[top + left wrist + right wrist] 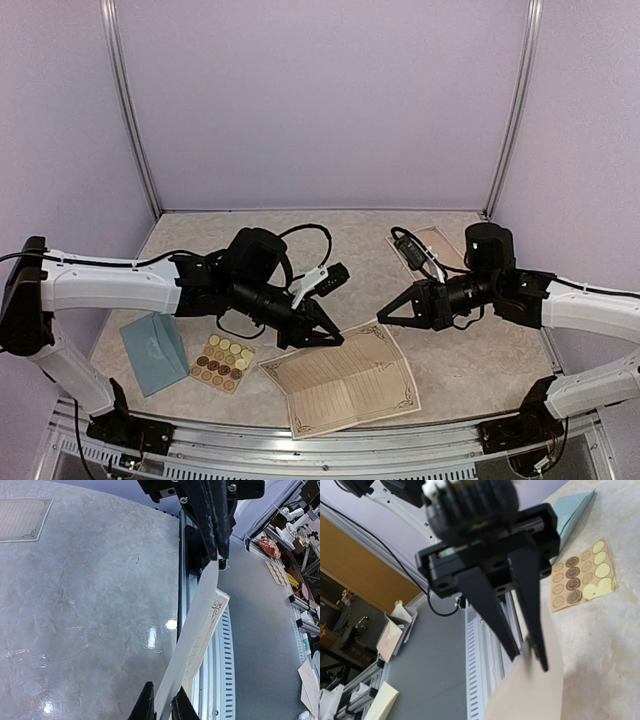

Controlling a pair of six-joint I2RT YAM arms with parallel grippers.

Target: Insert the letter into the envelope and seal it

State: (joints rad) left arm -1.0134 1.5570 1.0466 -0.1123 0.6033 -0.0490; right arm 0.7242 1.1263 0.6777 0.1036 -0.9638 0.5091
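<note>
Above the marble-look table (pixel 470 350) hung a cream letter (pixel 345 385) with a printed border at about 6 o'clock, opened along its crease. A second cream sheet (pixel 437 243) lay at 1 o'clock. The teal envelope (pixel 155 350) rested flat at 8 o'clock, apart from the letter, with the tan sticker sheet (pixel 225 362) just beside it toward 7. The left gripper (pixel 328 338) was clenched on the letter's far edge, and the right gripper (pixel 383 318) pinched its far right corner.
</note>
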